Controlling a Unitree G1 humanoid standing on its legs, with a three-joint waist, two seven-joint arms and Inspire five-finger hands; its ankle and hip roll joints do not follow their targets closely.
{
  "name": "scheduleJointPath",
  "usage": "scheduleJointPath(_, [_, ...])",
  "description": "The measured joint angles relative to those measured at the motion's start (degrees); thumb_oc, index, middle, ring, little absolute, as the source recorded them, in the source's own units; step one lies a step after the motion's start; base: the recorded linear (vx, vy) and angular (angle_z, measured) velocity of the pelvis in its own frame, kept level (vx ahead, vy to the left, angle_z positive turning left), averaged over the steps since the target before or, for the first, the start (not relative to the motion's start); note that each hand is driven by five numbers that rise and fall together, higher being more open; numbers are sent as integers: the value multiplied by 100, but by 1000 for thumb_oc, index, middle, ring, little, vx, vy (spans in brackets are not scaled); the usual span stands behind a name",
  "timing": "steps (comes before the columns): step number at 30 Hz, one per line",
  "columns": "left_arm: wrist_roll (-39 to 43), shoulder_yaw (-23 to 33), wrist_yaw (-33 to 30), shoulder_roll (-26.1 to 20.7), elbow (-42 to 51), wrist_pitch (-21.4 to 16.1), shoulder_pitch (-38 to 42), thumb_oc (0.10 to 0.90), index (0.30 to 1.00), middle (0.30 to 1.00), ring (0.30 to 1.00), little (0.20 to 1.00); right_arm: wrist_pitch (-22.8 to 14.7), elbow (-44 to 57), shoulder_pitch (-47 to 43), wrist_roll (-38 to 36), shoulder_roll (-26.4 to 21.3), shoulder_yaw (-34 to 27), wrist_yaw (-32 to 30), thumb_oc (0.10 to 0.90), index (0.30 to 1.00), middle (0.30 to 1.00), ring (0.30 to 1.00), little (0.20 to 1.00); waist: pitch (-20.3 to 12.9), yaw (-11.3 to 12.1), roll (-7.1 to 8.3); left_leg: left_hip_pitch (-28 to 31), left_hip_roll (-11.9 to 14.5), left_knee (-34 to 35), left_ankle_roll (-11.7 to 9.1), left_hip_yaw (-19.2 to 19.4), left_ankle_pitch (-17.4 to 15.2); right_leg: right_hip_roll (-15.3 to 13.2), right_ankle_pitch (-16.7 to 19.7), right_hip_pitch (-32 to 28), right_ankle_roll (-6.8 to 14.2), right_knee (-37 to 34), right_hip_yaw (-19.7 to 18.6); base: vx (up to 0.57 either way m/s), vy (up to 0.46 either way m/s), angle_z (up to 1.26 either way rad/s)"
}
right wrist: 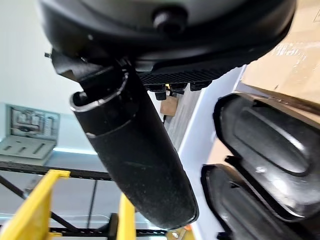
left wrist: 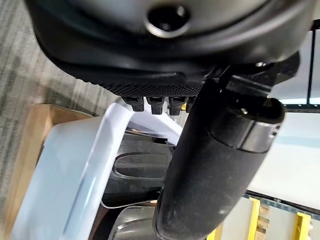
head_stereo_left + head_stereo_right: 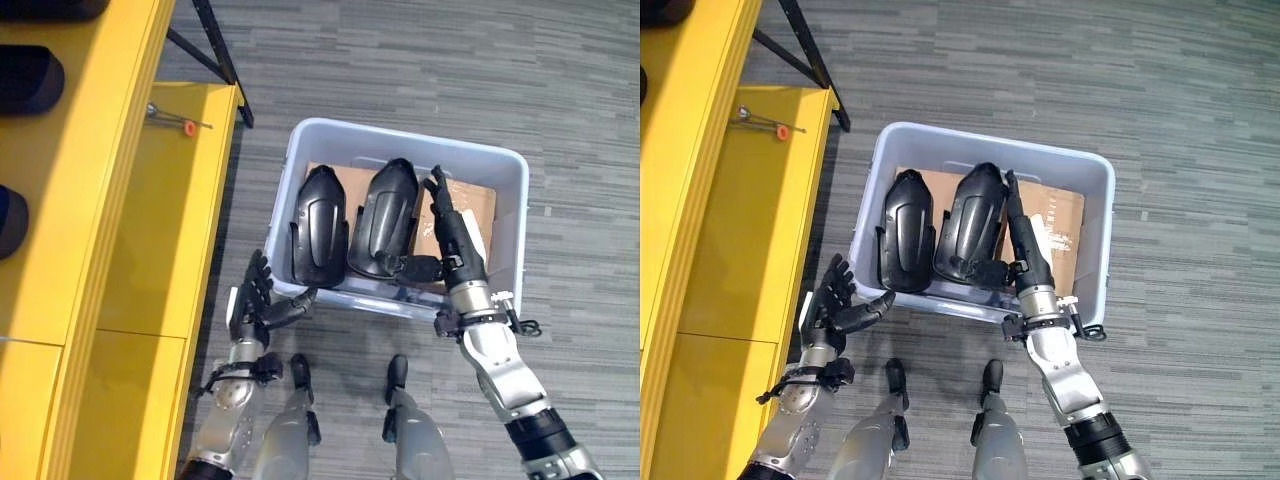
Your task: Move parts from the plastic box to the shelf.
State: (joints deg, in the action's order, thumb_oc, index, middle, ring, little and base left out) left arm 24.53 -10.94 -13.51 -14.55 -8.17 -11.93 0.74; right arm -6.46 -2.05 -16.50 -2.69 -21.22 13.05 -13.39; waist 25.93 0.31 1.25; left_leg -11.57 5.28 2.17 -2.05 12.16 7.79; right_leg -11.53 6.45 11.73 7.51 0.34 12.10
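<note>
Black moulded parts, two, lie side by side in plastic box (image 3: 505,175) on cardboard: left part (image 3: 320,225), right part (image 3: 385,215). Right hand (image 3: 450,235) above box beside right part, fingers straight, holding nothing, prob. lining up grab. Left hand (image 3: 262,300) at box near-left corner, relaxed, empty. Yellow shelf (image 3: 120,200) left of box.

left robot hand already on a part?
No. The left robot hand hangs open outside the box, by its near left corner, touching neither black part.

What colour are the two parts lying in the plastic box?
Glossy black, both parts, lying on brown cardboard; clearest in the left eye view.
</note>
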Motion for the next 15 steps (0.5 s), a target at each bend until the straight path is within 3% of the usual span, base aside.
scheduleJointPath(4, [2, -9, -2, -7, 41, -47, 41, 900, 1000, 1000, 1000, 1000, 148, -355, -316, 273, 1, 126, -58, 900, 1000, 1000, 1000, 1000, 303, 50, -80, -74, 14, -29, -6, -2, 4, 6, 15, 65, -18, 6, 0, -7, -45, 0])
scheduleJointPath(15, [-2, 17, -161, -41, 160, -173, 142, 900, 1000, 1000, 1000, 1000, 363, -836, -647, 1747, -208, 688, -157, 900, 1000, 1000, 1000, 1000, 410, 166, -122, -307, 18, -50, -10, -15, 9, 8, 20, 301, -26, 57, 8, -1, -4, 0])
